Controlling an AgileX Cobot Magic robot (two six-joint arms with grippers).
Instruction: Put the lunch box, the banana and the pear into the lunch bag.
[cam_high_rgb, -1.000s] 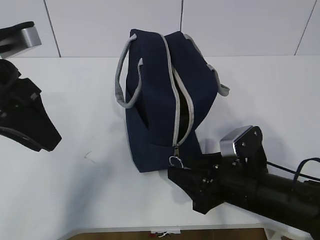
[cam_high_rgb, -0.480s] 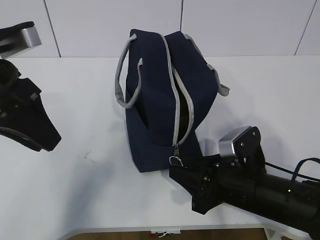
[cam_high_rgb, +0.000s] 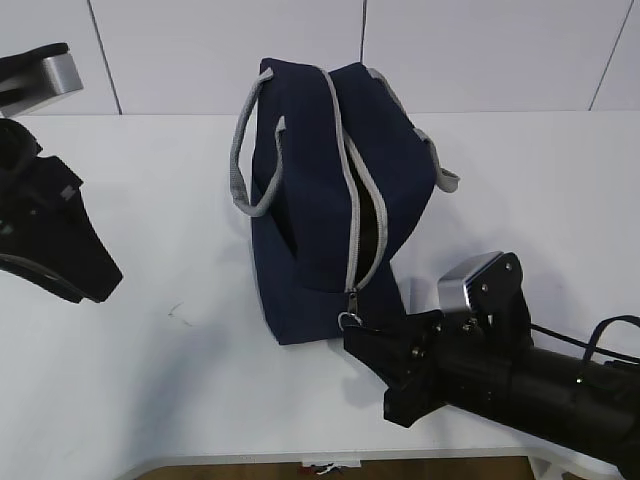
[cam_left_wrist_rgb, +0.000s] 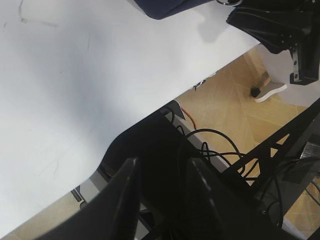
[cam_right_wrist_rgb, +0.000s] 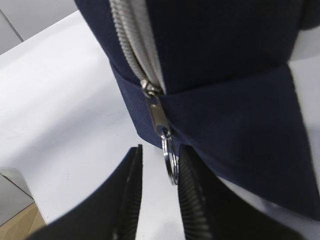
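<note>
Centrally on the white table stood the lunch bag, a boxy navy-blue fabric bag with grey webbing handles curving off its sides. Its grey zipper ran along the top and was parted over the near stretch, showing a dark gap; what lay inside could not be made out. The slider sat at the near, lower end of the bag, and the ring pull hung from it against the navy end panel.

The right gripper had its black fingertips just in front of that near end of the bag. In the right wrist view the ring pull dangled from the metal slider tab, and the right gripper had its two ribbed fingers standing either side of the ring with a narrow gap between them. The ring seemed to lie close against the right-hand finger, but the blur left it unclear whether the pads were actually pinching it or merely flanking it.

The left gripper was well away from the bag, at the left edge of the table. In its wrist view its two dark fingers stood partly spread with nothing between them, hanging over the table's front edge with cables and a wooden floor beyond.
</note>
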